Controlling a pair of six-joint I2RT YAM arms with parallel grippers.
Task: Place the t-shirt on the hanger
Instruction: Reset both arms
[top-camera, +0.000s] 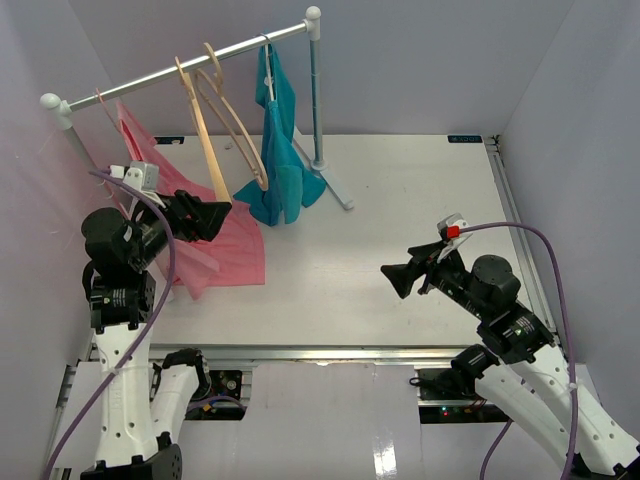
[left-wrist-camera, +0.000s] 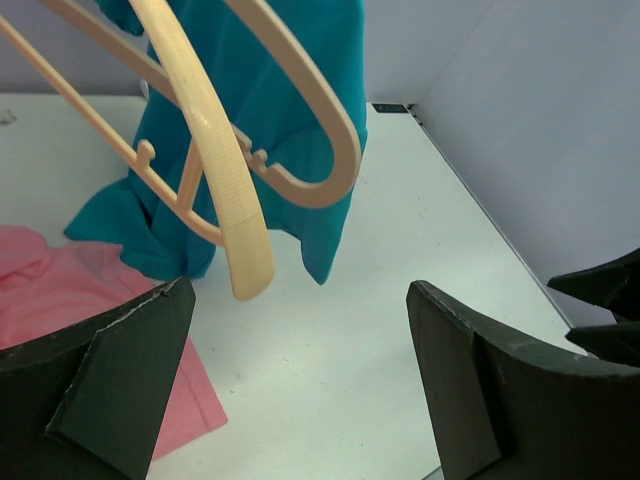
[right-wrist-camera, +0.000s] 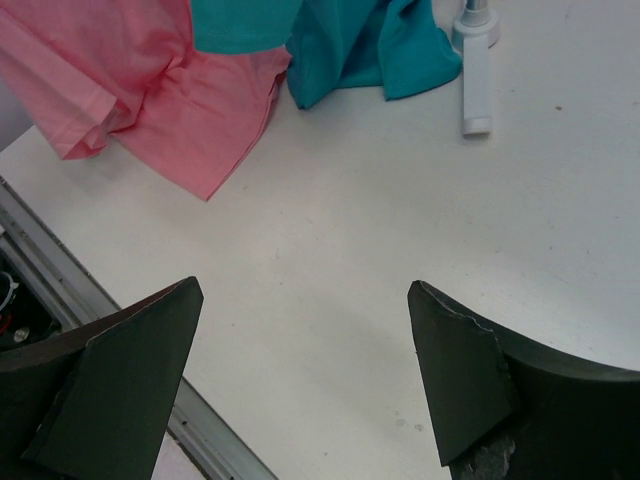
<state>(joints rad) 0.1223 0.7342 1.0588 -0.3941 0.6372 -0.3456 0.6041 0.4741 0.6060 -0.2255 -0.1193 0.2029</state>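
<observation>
Currently the t-shirt (top-camera: 235, 250) hangs from the rail (top-camera: 240, 47).

A teal shirt (top-camera: 280, 150) hangs from the rack (top-camera: 190, 62), its lower end bunched on the white tabletop (top-camera: 420, 210) beside the rack's foot. Two tan hangers (top-camera: 215, 125) hang left of it.

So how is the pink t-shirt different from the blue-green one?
The soft salmon-pink t-shirt hangs at the left end of the white metal rail; the teal-blue fabric shirt nearer its right. The pink one spreads wide over the table; the teal one drops straight, only its hem bunched there. Both touch the table.
</observation>
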